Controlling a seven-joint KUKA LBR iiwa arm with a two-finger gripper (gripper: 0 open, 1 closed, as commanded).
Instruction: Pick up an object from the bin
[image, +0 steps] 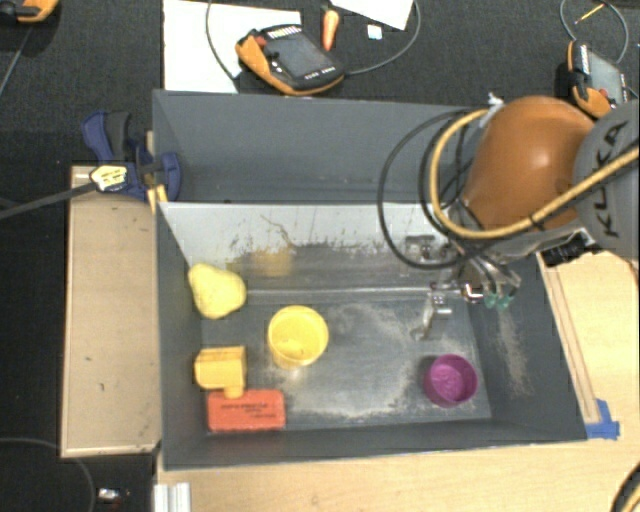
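Right half of grey metal bin (525, 380): gripper (436, 318), grip state impossible to tell. Just nearer, by right wall: one purple round plastic cup (450, 380). Open floor mid-bin. Left: yellow round cup (297, 335), yellow lump (216, 291), yellow block (220, 368), one orange-red flat block (246, 410).

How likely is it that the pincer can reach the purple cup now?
Quite likely, yes: the purple cup stands alone close to the pincer, nothing lies between them, and the yellow cup sits well away.
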